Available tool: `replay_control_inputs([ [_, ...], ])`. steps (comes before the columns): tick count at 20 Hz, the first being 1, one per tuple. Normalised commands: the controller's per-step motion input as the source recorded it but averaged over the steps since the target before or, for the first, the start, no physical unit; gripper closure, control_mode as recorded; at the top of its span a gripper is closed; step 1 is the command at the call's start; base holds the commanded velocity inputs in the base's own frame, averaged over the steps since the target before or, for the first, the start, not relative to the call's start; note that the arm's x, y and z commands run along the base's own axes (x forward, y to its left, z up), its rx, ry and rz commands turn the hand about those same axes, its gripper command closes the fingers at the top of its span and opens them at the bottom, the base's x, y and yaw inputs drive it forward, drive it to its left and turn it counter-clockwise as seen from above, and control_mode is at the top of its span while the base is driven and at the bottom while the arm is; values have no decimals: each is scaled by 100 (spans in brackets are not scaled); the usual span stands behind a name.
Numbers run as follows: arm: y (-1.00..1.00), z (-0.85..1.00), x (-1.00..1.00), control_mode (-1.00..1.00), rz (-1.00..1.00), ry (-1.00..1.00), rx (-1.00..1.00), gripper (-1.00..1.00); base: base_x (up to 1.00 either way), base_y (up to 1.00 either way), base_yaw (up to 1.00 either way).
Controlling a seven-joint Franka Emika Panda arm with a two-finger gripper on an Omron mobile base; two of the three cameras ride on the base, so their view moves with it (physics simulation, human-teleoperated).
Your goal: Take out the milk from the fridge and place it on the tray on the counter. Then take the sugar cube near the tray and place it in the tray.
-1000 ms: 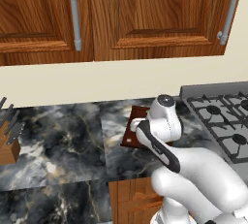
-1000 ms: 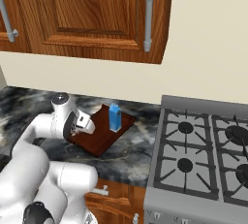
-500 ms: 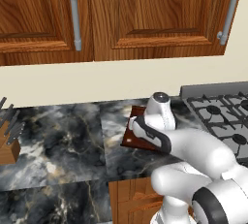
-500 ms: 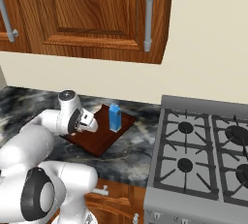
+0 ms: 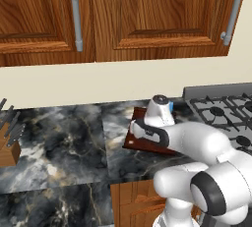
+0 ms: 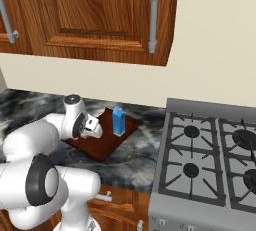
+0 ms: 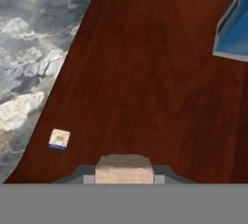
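The blue milk carton stands upright on the far part of the dark reddish tray, which lies on the black marble counter. My gripper hangs low over the tray's left half, left of the milk. In the hand view my gripper is shut on the beige sugar cube, just above the tray. The milk is at the upper right there. In the left base view my arm covers most of the tray; a sliver of the milk shows behind the hand.
A small pale square spot sits near the tray's left edge. A gas stove adjoins the counter on the right. A knife block stands at the far left. Wooden wall cabinets hang overhead, and drawers sit below the counter.
The hand with the sugar cube has edged a little further over the tray toward the milk. The elbow has swung forward. The grip stays shut.
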Motion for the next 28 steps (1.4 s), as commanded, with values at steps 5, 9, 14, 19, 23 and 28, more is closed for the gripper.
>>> replay_control_inputs([
  [5,-1,-32,11,-100,0,0,0,100,0,0,0],
  [9,0,-30,19,-100,0,0,0,100,0,0,0],
  [14,-5,-26,24,-100,0,0,0,100,0,0,0],
  [19,-2,-30,20,-100,0,0,0,100,0,0,0],
  [23,-1,-30,8,-100,0,0,0,100,0,0,0],
  [28,0,-11,-5,-100,0,-2,0,-100,0,0,0],
])
